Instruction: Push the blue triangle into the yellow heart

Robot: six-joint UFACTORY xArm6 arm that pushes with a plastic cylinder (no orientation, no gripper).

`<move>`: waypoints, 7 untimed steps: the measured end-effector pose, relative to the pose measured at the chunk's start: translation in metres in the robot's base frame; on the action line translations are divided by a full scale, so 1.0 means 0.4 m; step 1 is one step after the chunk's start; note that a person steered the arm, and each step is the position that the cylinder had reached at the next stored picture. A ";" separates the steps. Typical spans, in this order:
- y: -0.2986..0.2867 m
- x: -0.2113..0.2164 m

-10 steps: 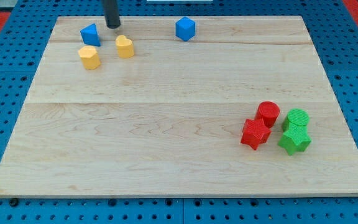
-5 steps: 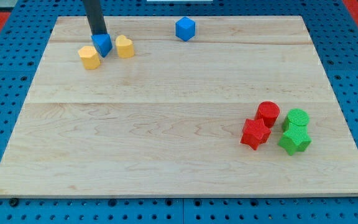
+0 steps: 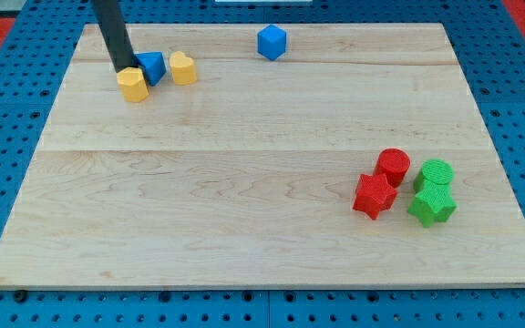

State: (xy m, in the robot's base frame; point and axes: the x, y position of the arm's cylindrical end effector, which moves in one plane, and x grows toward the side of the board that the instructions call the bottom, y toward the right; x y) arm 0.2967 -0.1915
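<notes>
The blue triangle [image 3: 152,66] lies near the board's top left, between two yellow blocks. The yellow heart [image 3: 182,68] is just to its right, close or touching. A yellow hexagonal block [image 3: 133,85] sits at its lower left, touching it. My tip [image 3: 121,67] is at the upper left edge of the yellow hexagonal block, just left of the blue triangle.
A blue hexagonal block [image 3: 271,42] lies near the top middle. At the lower right sit a red cylinder [image 3: 393,167], a red star [image 3: 374,196], a green cylinder [image 3: 436,173] and a green star [image 3: 432,205]. The wooden board [image 3: 244,164] rests on a blue pegboard.
My tip moved left, from right of the blue triangle to behind it, then to its left. The blue triangle slid down and right, in between the two yellow blocks.
</notes>
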 end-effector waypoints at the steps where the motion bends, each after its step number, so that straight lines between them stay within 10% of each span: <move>1: 0.030 -0.009; 7: 0.127 -0.102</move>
State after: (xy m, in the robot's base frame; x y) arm 0.2559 -0.1406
